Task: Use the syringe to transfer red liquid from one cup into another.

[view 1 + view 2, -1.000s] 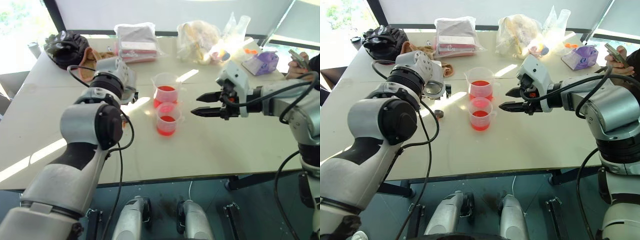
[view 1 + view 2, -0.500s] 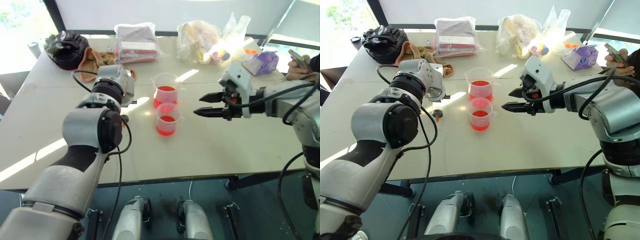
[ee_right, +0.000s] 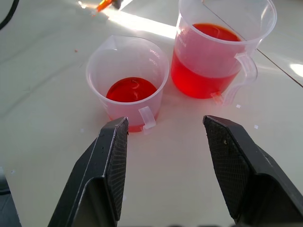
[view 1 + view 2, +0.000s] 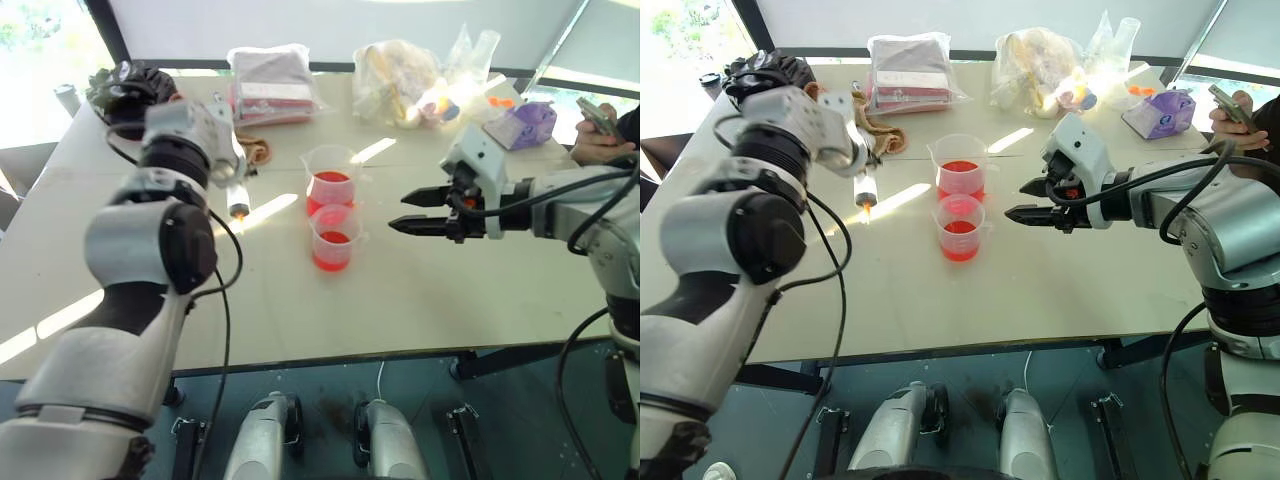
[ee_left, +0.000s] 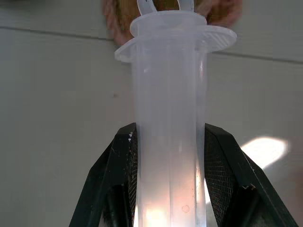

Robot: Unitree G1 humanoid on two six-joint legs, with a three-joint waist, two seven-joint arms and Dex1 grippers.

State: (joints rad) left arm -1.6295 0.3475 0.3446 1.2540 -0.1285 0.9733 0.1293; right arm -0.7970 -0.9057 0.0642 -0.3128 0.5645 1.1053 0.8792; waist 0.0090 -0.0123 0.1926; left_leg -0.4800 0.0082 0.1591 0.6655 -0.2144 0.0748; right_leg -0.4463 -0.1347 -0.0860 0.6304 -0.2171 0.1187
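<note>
The left gripper (image 5: 165, 189), fingers clamped on the barrel of the syringe (image 4: 865, 188), holds it above the counter (image 4: 420, 300), left of the larger beaker (image 4: 331, 176) and the smaller beaker (image 4: 333, 240), both holding red liquid (image 3: 201, 80). The syringe's long axis runs steeply, orange tip down toward the counter, plunger end up. The pick-up looks done; next, the tip must be carried into the larger beaker to draw. The right gripper (image 4: 405, 212) waits beside the beakers, fingers apart.
</note>
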